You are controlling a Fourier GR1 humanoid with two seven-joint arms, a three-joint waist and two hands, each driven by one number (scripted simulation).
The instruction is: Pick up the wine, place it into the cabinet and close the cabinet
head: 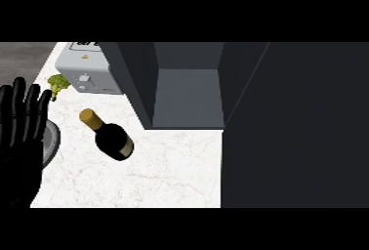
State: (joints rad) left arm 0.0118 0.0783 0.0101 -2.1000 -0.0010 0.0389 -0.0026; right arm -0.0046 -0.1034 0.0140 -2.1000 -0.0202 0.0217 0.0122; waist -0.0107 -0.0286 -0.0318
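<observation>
At the far left of your view, the left hand [22, 132] stands open, fingers straight and pointing up, resting at the edge; the palm is dark against the counter [158, 171] and touches nothing you can make out. Just behind its lower part, a curved grey rim [52, 144] of some round object peeks out, mostly hidden by the hand, so you cannot tell what it is. Above and slightly right of the fingertips, a small green piece of broccoli [58, 84] lies on the white marbled counter. Right of that, at the back, sits a pale grey appliance [90, 68] with small markings on its top. Moving right, the wine bottle [110, 135] stands on the counter in the open, gold-capped neck toward upper left, dark body with a tan label toward lower right; it is apart from the hand and near the cabinet's front corner. Next comes the cabinet [187, 93], open, its grey inner shelf visible with nothing on it. The cabinet door [296, 127] fills the right side as a large dark panel. Your right hand does not show anywhere.
</observation>
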